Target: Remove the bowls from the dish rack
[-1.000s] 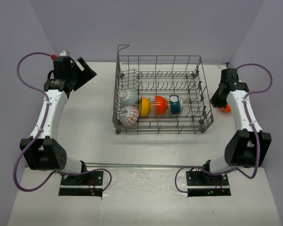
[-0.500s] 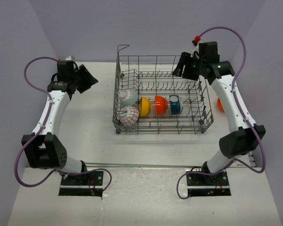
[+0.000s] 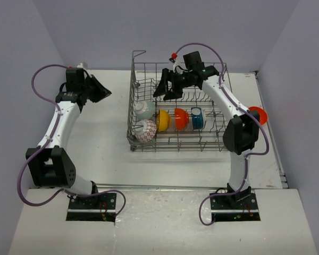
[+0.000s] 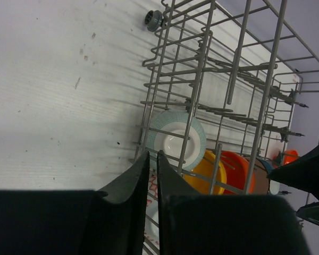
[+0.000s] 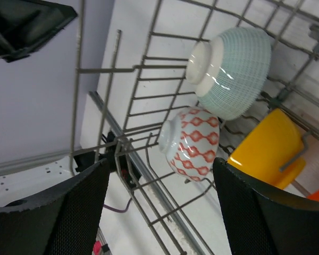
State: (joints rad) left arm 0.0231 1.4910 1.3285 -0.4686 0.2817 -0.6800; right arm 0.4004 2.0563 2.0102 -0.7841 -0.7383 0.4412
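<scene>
White tabletop (image 3: 111, 143), lilac-grey walls (image 3: 85, 32), and the dish rack (image 3: 181, 142) mid-table with most of your work waiting in it. I'd judge you early on: one orange bowl (image 3: 258, 115) is out, on the table just right of the rack, and five sit inside, the pale green-white bowl (image 3: 144, 109), the red-patterned bowl (image 3: 146, 130), the yellow bowl (image 3: 163, 120), a second orange bowl (image 3: 181, 118) and the teal bowl (image 3: 197, 118).

Your right gripper (image 3: 166, 93) hangs over the rack's far left part, fingers spread wide with nothing between them. Your left gripper (image 3: 107, 93) is outside, left of the rack, fingers nearly together with only a thin slit, holding nothing.

Only the overhead view gives you the whole row of five. The right wrist view shows the foot rings of the pale and red-patterned bowls turned toward it. The left wrist view looks through the wires at the pale bowl's foot ring
</scene>
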